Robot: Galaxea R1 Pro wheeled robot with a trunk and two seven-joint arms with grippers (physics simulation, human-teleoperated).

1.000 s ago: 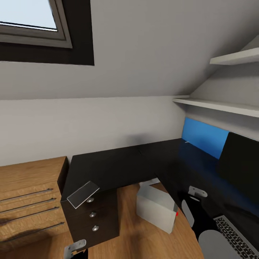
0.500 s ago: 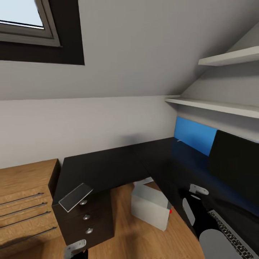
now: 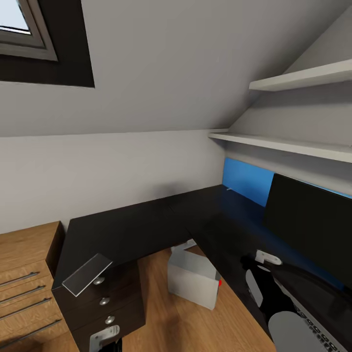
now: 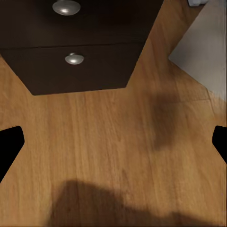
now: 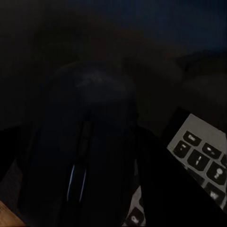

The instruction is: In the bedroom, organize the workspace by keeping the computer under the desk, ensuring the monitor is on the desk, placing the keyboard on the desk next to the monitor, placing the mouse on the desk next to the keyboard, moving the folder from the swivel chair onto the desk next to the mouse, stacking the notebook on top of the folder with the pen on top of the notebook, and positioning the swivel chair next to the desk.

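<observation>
"Desk (image 3: 137, 225) from its left end, then — what gets cut off?"

"Leftmost is a low light-wood drawer unit (image 3: 24, 254), sliced by the frame edge, with four bar handles showing. The black L-shaped surface starts just beside it. Its black drawer block (image 3: 105, 303) shows three round knobs in the head view and two in the left wrist view. A dark flat sheet (image 3: 87, 274) sits tilted at that corner; I cannot tell what it is."

"And the left gripper (image 4: 113, 146)?"

"Jaws spread wide with nothing between them, above bare wood floor (image 4: 113, 118). There is open floor between the drawer block and the computer (image 3: 193, 278). That is one grey-white box, standing on the floor at the inner corner of the L, partly under the surface's edge, with one red light showing."

"Further right?"

"A blue back panel (image 3: 247, 181) with two wall shelves (image 3: 293, 144) above it, then the monitor (image 3: 313, 225), standing on the surface and cut by the right edge. The right gripper (image 3: 268, 293) is a dark shape over the dark top — hard to read."

"Mouse?"

"The mouse (image 5: 90, 156) is large and murky in the right wrist view, close between the fingers. Whether the jaws grip it I cannot tell. The keyboard (image 5: 201, 156) lies just beside it on the surface, with only a few keys visible."
</observation>
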